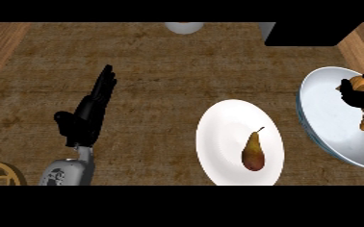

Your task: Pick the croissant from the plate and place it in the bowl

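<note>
Now the right hand (350,95) curls round the croissant (357,83) over the bowl (323,115); left hand (89,110) rests open.

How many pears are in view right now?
1. The pear lies on the white plate at lower centre-right. The bowl at the right edge is cut off, so others could be hidden.
</note>
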Robot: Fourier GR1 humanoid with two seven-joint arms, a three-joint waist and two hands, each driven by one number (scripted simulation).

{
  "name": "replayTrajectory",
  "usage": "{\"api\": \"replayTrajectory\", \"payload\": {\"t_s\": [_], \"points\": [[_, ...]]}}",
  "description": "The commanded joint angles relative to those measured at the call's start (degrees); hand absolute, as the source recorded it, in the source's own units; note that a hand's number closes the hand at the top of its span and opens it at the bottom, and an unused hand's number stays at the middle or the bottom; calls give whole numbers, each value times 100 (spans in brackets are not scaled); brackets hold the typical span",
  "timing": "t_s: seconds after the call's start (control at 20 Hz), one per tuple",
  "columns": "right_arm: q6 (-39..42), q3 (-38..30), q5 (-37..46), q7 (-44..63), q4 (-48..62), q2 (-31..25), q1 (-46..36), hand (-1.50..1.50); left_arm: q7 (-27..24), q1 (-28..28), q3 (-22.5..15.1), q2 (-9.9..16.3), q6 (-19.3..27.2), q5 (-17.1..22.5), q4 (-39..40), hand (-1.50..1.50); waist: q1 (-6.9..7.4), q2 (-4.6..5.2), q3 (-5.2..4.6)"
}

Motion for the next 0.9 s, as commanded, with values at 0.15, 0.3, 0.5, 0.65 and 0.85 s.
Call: {"api": "replayTrajectory", "payload": {"t_s": [0.15, 0.3, 0.5, 0.65, 0.85], "points": [[430, -298, -879, -629, 1383, 201, -194, -150, 273, -227, 95, 78, -62, 54, -81, 0, 37, 7, 0], [664, -556, -1313, -1632, 1946, -34, -170, -150, 253, -77, -102, -111, 66, -75, -234, 0, 17, 1, 1], [737, -1045, -1965, -2296, 2062, -64, -228, -150, -98, 107, 106, 25, -92, 52, -23, 0, -3, -3, -1], [158, -1235, -2104, -2703, 1544, 326, 85, -150, 188, 117, 2, -42, 29, -55, -237, 0, -36, -15, 0], [563, -1646, -2740, -2032, 611, 159, 127, -150, 7, 358, 63, 5, -101, 60, -269, 0, -66, -35, -7]]}}
